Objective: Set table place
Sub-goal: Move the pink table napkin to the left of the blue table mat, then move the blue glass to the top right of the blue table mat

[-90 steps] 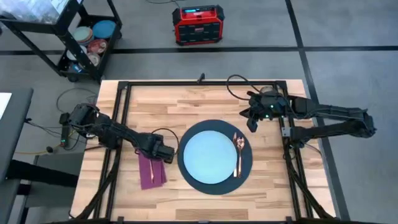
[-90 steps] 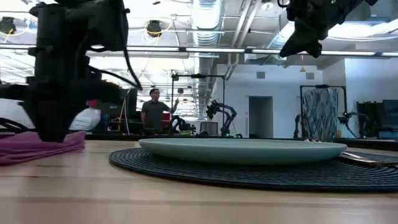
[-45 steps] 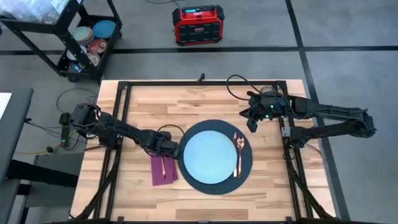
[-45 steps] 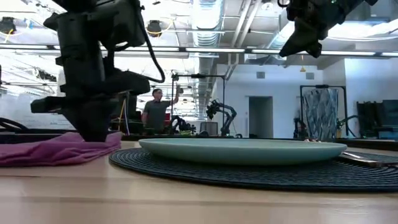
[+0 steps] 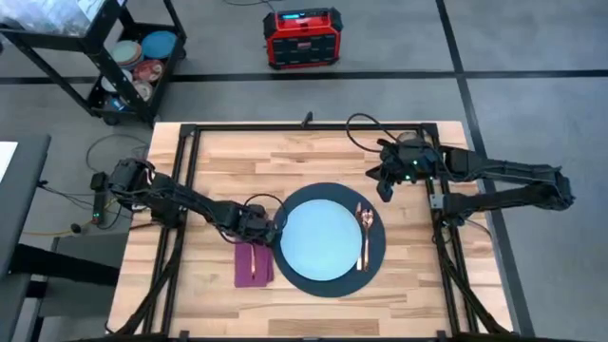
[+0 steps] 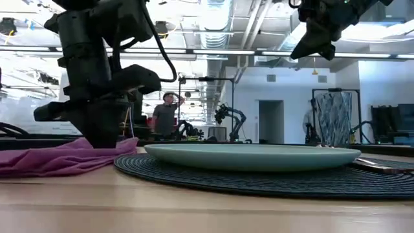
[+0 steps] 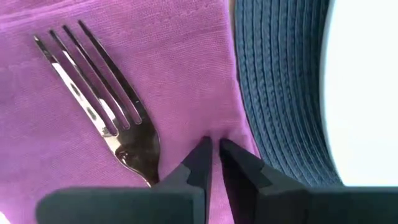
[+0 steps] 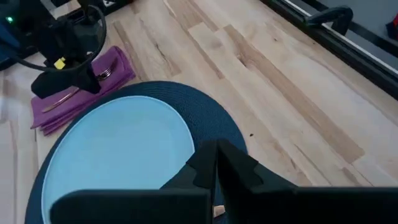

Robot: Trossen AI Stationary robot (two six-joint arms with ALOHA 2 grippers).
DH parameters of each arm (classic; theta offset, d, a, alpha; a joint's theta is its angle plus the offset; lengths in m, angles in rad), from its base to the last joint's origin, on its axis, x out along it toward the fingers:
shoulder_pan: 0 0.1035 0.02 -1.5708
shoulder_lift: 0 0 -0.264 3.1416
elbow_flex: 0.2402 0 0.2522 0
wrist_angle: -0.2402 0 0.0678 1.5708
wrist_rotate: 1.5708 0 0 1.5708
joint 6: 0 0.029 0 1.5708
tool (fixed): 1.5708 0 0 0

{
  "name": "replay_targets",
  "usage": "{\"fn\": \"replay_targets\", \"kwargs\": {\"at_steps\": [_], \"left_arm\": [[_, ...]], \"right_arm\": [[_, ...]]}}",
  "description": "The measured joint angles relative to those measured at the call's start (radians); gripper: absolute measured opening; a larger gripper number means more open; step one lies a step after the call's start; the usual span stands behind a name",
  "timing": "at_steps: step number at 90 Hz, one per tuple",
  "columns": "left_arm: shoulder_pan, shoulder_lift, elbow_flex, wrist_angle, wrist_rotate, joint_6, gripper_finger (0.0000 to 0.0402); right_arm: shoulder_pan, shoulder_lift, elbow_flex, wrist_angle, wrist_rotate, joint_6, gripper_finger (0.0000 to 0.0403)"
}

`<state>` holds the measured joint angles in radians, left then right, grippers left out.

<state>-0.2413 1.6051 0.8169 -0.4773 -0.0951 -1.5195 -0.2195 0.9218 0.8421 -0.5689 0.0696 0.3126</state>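
A pale blue plate (image 5: 318, 237) sits on a dark round mat (image 5: 377, 264) on the table (image 5: 313, 161). Copper cutlery (image 5: 364, 236) lies on the mat right of the plate. A magenta napkin (image 5: 254, 269) lies flat on the wood against the mat's left rim (image 7: 273, 93), with a copper fork (image 7: 102, 106) on top of it. My left gripper (image 5: 258, 228) stands at the napkin's far end, shut on the cloth. My right gripper (image 5: 388, 187) hangs shut in the air beyond the mat's far right, holding nothing. My left gripper pinches a small pucker of the napkin's cloth (image 7: 214, 138) between its two fingertips, close to the edge beside the mat and next to the fork's neck. The fingers come from above, pointing down. The napkin lies flat on the table under them.
Black frame rails (image 5: 185, 190) run along the table's left, far and right sides. A black cart of dishes (image 5: 133, 57) and a red box (image 5: 301, 36) stand on the floor beyond the far edge. A person (image 6: 166, 116) stands in the room behind.
My left gripper has gone toward the table's right edge, up to the mat. The napkin, with the fork on it, has slid along the table with it. It has turned from slightly slanted to straight and now lies against the mat's left rim.
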Motion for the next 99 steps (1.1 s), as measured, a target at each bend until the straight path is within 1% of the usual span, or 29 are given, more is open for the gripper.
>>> {"fn": "replay_targets", "kwargs": {"at_steps": [9,27,43,51,59,65,71,75,79,87,93,99], "left_arm": [[0.001,0.000,0.007,-0.008,0.002,-0.006,0.0020],[0.027,0.000,0.049,-0.023,0.011,0.067,0.0020],[0.028,0.000,0.106,-0.128,0.005,0.055,0.0020],[0.028,0.000,0.162,-0.214,-0.017,0.022,0.0020],[0.029,0.000,0.235,-0.275,-0.096,-0.062,0.0020],[0.028,-0.001,0.294,-0.275,-0.191,-0.118,0.0020],[0.029,-0.001,0.355,-0.263,-0.299,-0.118,0.0020],[0.032,-0.002,0.395,-0.261,-0.369,-0.098,0.0020],[0.032,-0.002,0.427,-0.258,-0.435,-0.079,0.0020],[0.032,-0.002,0.464,-0.228,-0.544,-0.058,0.0020],[0.032,-0.002,0.477,-0.196,-0.595,-0.040,0.0020],[0.032,-0.002,0.478,-0.166,-0.607,-0.030,0.0020]], "right_arm": [[-0.002,0.000,0.000,0.011,0.000,-0.013,0.0000],[-0.029,0.000,0.000,0.047,0.000,-0.023,0.0000],[-0.045,0.000,0.000,0.058,-0.001,-0.026,0.0000],[-0.045,0.000,0.000,0.062,-0.062,-0.026,0.0000],[-0.045,0.000,0.000,0.079,-0.187,-0.026,0.0000],[-0.045,-0.001,0.012,0.074,-0.296,-0.026,0.0000],[-0.039,-0.003,0.035,0.048,-0.382,-0.025,0.0000],[-0.031,-0.005,0.052,0.020,-0.421,-0.032,0.0000],[-0.025,-0.009,0.066,-0.022,-0.439,-0.056,0.0000],[-0.005,-0.009,0.092,-0.077,-0.439,-0.128,0.0000],[0.000,-0.006,0.102,-0.085,-0.439,-0.158,0.0000],[0.005,-0.005,0.108,-0.082,-0.438,-0.161,0.0000]]}}
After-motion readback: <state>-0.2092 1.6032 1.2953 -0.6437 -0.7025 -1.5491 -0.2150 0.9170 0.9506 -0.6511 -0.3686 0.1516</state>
